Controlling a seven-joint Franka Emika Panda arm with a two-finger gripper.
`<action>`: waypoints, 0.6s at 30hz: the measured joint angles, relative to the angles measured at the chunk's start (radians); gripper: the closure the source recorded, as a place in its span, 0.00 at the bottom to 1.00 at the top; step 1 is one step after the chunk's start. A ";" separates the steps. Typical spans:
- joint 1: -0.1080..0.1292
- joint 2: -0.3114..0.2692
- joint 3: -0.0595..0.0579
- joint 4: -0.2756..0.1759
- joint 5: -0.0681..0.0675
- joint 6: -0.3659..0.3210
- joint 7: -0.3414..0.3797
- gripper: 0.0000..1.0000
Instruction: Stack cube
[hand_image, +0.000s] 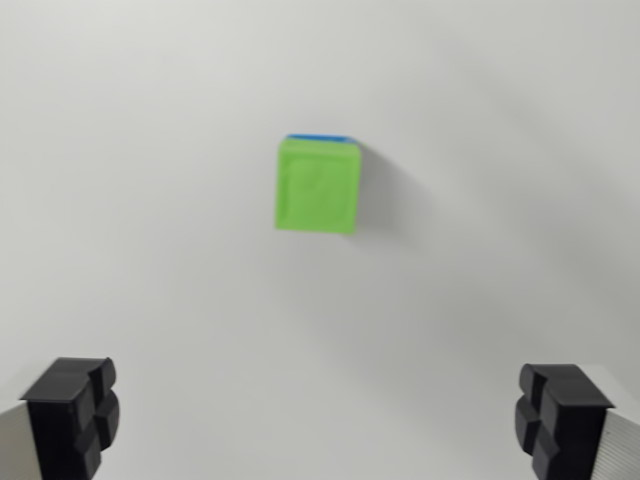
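On a plain white tabletop (150, 200), seen from the wrist camera looking straight down, the gripper (318, 420) hangs with its jaws spread wide and nothing between them. Its two black fingertips (72, 415) sit at the bottom corners of the picture, one at the wrist view's left and the other at the wrist view's right, each backed by a grey finger body. Above them, near the centre of the frame and well apart from both tips, a green cube (317, 187) rests squarely on a blue cube (320, 138), of which only a thin strip shows along the green cube's upper edge. A soft shadow falls to the stack's right. The picture is slightly blurred.
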 joint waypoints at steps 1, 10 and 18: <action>0.000 -0.002 0.000 0.005 0.000 -0.007 0.000 0.00; 0.000 -0.014 0.000 0.037 -0.001 -0.052 0.001 0.00; 0.000 -0.019 0.000 0.050 -0.001 -0.068 0.001 0.00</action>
